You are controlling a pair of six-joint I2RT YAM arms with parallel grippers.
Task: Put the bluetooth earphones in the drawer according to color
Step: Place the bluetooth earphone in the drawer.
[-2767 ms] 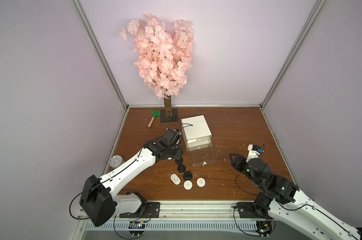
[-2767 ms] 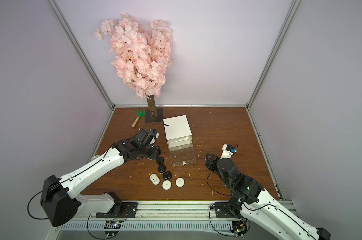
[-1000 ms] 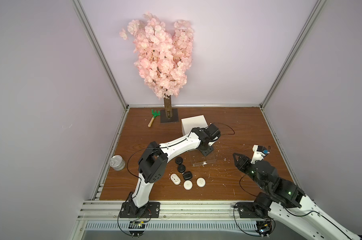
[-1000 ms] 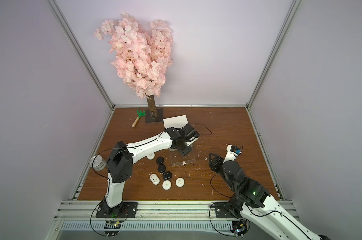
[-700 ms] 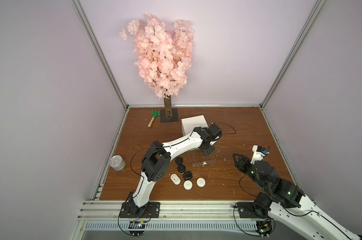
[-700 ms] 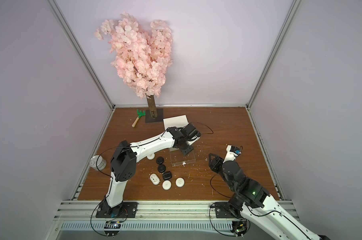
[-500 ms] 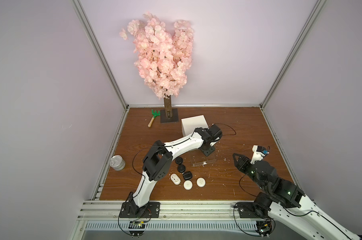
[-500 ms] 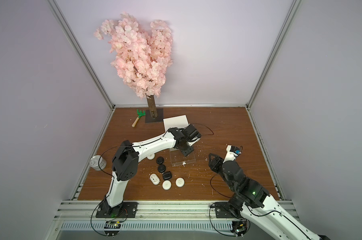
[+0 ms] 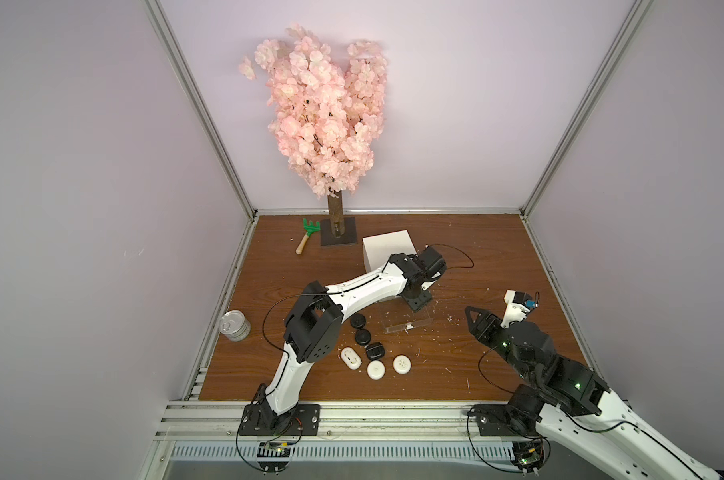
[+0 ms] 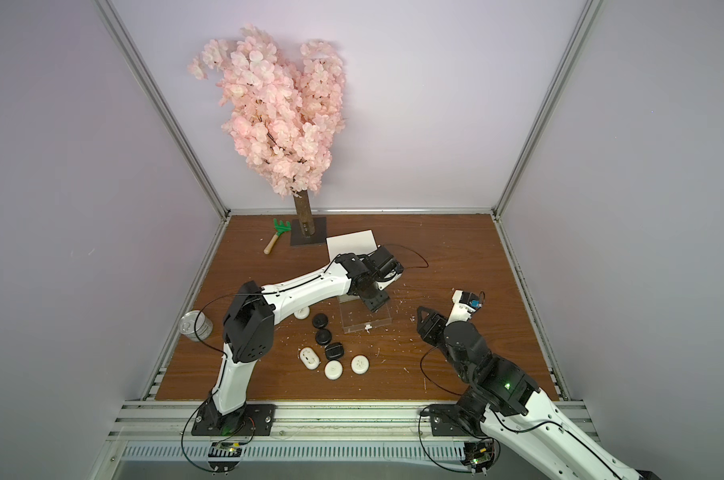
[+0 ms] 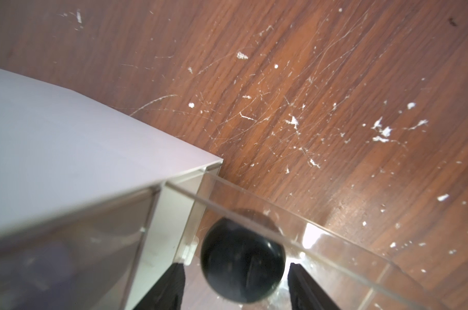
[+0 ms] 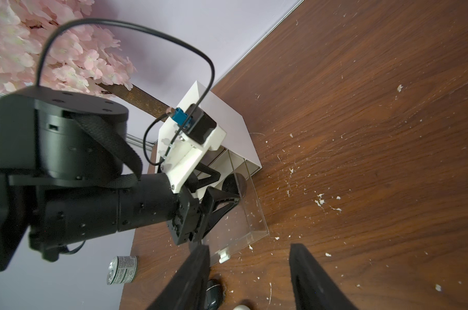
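Okay, one black case (image 11: 242, 268) sits in the clear drawer (image 11: 321, 257) between parted left jaws; three black cases (image 9: 363, 336) and four white cases (image 10: 334, 369) dot the table (image 9: 497, 241); right jaws apart, empty.

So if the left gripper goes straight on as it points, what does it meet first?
Probably the black earphone case, lying between the fingers of the left gripper in the open clear drawer; how near, I cannot tell.

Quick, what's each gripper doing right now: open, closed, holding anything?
Left gripper: open, straddling the black earphone case that lies in the clear drawer, not clamping it.
Right gripper: open, holding nothing.
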